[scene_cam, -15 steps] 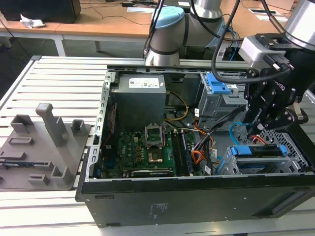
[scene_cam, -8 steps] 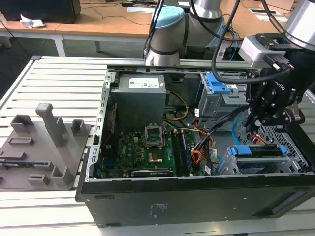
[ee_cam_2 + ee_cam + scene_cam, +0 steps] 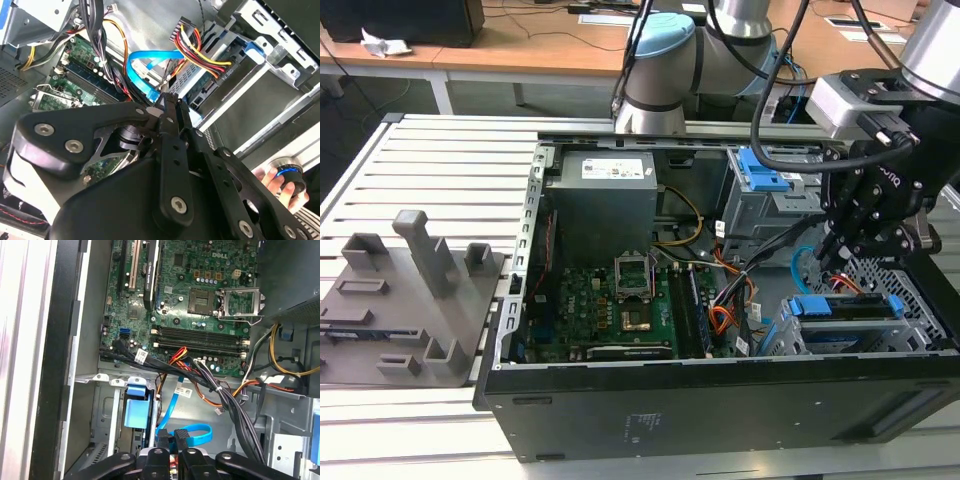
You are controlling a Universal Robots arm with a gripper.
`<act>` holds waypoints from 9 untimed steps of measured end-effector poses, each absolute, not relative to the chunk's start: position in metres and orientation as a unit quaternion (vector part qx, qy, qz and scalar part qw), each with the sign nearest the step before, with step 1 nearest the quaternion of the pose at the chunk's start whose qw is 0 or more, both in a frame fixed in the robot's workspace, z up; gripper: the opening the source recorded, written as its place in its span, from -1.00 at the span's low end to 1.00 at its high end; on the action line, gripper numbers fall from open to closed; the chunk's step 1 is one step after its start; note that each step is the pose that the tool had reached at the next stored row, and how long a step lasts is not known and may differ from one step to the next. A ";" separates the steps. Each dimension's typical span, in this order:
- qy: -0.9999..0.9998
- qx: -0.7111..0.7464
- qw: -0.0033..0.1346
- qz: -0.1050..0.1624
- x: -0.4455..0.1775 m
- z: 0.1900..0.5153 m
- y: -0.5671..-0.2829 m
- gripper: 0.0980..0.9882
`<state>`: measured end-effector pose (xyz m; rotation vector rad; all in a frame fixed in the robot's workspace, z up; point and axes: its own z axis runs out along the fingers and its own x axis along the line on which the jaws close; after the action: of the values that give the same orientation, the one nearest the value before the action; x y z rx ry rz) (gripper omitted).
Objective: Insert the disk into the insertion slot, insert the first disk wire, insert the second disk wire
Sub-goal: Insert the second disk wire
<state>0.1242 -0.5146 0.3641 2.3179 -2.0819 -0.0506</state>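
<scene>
1. While the open computer case (image 3: pixel 720 400) lies on its side on the slatted table (image 3: pixel 430 150), the gripper (image 3: pixel 837 262) hangs inside its end at the exterior view's right, just above the insertion slot (image 3: pixel 840 330).
2. Its fingers (image 3: pixel 172 452) stand nearly together in both wrist views, pinched on something small; whether that is a plug I cannot tell.
3. Directly below the gripper, the disk (image 3: pixel 848 305) sits in the slot, its blue carrier edge showing.
4. Just beside the fingertips, the second disk wire (image 3: pixel 192 432) curls in a light blue loop.
5. Also close by, on the loop's side away from the motherboard (image 3: pixel 200 295), the first disk wire (image 3: pixel 202 47) runs as a red, yellow and black bundle.
6. Beyond the gripper's body in the second wrist view, a person's hand (image 3: pixel 280 185) rests on a knob.
</scene>
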 end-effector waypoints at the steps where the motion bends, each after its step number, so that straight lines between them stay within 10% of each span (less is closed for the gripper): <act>1: -0.668 0.744 0.013 -0.016 0.124 0.364 -0.517 -0.86; 9: -0.668 0.744 0.013 -0.016 0.125 0.364 -0.533 -0.86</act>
<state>0.1251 -0.5326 0.3638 2.3182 -2.0817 -0.0507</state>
